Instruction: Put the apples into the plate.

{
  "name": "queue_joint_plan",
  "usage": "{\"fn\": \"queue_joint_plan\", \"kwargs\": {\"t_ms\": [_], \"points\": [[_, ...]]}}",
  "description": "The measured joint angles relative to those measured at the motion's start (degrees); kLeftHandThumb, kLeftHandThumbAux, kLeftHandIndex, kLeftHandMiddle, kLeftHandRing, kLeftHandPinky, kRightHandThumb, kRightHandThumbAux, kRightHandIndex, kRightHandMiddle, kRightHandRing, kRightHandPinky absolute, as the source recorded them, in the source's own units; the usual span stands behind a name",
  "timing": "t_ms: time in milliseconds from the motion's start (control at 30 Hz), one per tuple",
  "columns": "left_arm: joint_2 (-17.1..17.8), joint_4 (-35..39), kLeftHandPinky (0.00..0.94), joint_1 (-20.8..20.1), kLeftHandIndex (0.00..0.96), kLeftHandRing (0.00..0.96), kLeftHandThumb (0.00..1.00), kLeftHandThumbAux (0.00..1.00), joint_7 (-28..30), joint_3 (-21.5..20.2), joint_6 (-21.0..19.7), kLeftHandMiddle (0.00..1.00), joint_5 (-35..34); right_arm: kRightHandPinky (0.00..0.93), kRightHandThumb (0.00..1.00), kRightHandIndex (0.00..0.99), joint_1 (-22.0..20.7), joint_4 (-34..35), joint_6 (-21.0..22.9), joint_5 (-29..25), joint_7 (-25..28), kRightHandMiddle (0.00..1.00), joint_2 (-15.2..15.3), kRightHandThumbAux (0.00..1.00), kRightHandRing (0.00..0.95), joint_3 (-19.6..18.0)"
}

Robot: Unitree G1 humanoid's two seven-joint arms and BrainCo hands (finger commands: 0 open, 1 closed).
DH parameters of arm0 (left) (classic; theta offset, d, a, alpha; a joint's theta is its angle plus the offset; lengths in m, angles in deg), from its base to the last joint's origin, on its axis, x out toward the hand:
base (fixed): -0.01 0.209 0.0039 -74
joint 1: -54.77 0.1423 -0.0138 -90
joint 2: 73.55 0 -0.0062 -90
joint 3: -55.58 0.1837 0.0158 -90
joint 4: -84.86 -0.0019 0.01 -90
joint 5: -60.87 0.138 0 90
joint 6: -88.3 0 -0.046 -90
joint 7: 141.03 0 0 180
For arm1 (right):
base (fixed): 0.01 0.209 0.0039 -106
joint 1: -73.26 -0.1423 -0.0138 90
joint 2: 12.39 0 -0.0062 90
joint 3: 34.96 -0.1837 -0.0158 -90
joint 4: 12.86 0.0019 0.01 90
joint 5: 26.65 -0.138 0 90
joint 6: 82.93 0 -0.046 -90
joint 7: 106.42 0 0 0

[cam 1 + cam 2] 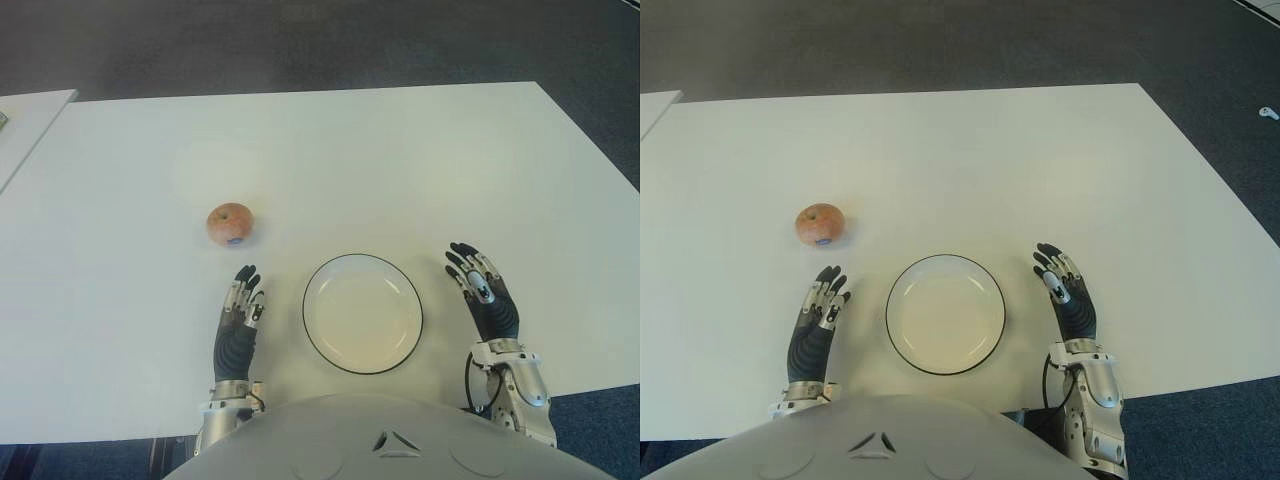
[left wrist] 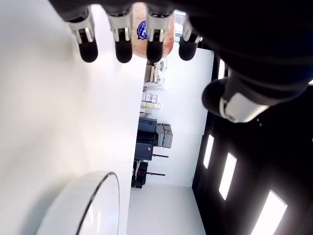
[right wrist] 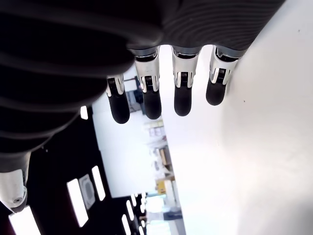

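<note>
Both hands, left (image 1: 238, 318) and right (image 1: 484, 292), flank plate (image 1: 362, 313), fingers (image 2: 123, 39) extended, empty; apple (image 1: 231, 224) beyond.

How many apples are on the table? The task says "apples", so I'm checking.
1. The apple sits on the white table, ahead of the left hand and left of the empty plate. No others show.

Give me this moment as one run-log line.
red round apple: on white table, untouched | black-rimmed white plate: empty | left hand: open, nearest apple | right hand: open
</note>
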Motion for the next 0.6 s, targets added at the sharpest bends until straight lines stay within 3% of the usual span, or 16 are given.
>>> {"fn": "queue_joint_plan", "kwargs": {"t_ms": [300, 600], "points": [[-0.1, 2.85, 0.137, 0.41, 0.062, 0.109, 0.146, 0.517, 0.0, 0.01, -1.8, 0.098, -1.7, 0.121, 0.226, 0.171, 0.39, 0.25, 0.0, -0.04, -0.01, 0.17, -0.21, 0.505, 0.121, 0.34], [-0.59, 5.62, 0.121, 0.43, 0.084, 0.087, 0.173, 0.505, 1.59, 0.68, -2.71, 0.081, -7.22, 0.118, 0.217, 0.174, 0.63, 0.43, 0.0, -0.03, 0.0, 0.178, -0.36, 0.502, 0.127, 0.66]]}}
